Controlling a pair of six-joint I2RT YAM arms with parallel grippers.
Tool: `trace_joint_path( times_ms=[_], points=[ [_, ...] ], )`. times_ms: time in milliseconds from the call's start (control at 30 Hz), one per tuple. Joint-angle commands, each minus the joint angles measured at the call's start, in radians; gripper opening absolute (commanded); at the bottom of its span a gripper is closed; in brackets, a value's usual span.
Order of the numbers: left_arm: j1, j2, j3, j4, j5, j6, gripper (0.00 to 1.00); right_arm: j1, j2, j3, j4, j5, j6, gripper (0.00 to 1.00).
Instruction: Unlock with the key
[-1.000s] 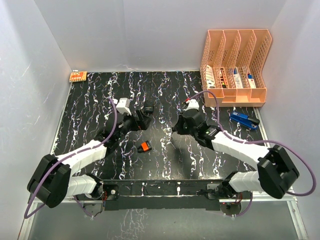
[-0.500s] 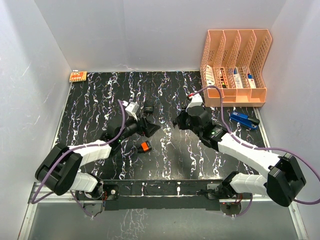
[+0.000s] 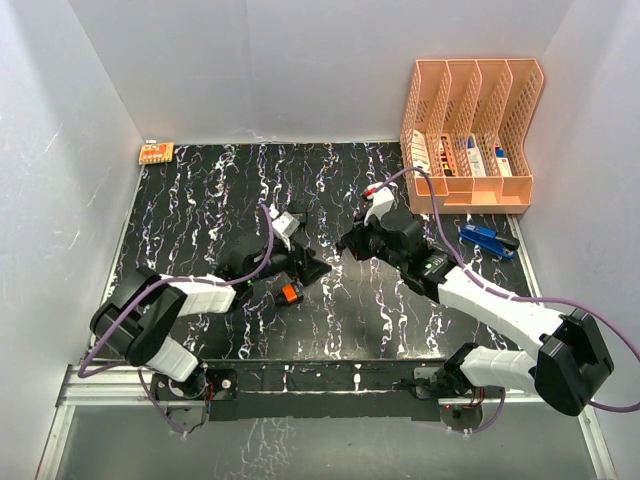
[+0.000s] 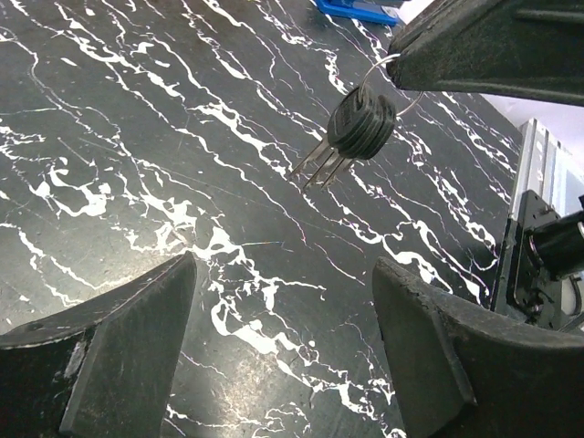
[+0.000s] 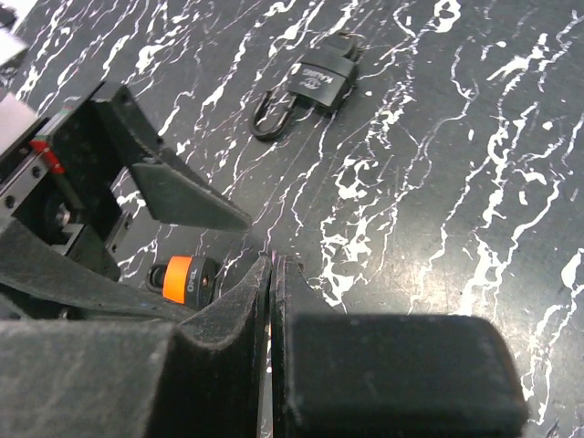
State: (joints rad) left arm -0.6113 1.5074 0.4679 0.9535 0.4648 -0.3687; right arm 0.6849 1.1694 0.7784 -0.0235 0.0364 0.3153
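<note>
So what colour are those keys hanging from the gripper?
The keys have black heads and silvery blades; the left wrist view shows them best.

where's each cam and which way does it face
Top: above, behind the bases, looking down on the table; both arms show.
Left wrist: on the left arm, facing the keys; open left claw frames it.
Right wrist: looks down past the shut right claw at the black lock.
Top and right wrist share the orange lock.

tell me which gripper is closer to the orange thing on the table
Left. The left gripper sits open right beside the orange thing; the right gripper, holding keys, is farther back.
</note>
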Motion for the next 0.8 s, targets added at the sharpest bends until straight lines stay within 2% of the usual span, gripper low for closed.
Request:
trace_joint_path(
  times_ms=[0, 300, 500, 633, 733, 767],
  points=[
    [-0.01, 0.021, 0.034, 0.1, 0.072, 0.085, 0.77, -0.007, -0.025, 0.054, 0.074, -0.13, -0.108, 0.0],
    [-0.023, 0.081, 0.051, 0.172, 0.115, 0.179, 0.78, -0.01, -0.017, 0.053, 0.08, -0.232, -0.139, 0.0],
    [-0.039, 0.117, 0.058, 0.226, 0.144, 0.21, 0.72, -0.01, -0.007, 0.053, 0.081, -0.25, -0.145, 0.0],
    [-0.052, 0.136, 0.071, 0.236, 0.163, 0.218, 0.59, -0.01, -0.004, 0.05, 0.082, -0.239, -0.147, 0.0],
    [-0.06, 0.142, 0.076, 0.228, 0.178, 0.226, 0.4, -0.012, -0.004, 0.046, 0.082, -0.222, -0.147, 0.0],
    [-0.065, 0.142, 0.075, 0.223, 0.186, 0.228, 0.3, -0.015, -0.004, 0.043, 0.082, -0.217, -0.147, 0.0]
  ],
)
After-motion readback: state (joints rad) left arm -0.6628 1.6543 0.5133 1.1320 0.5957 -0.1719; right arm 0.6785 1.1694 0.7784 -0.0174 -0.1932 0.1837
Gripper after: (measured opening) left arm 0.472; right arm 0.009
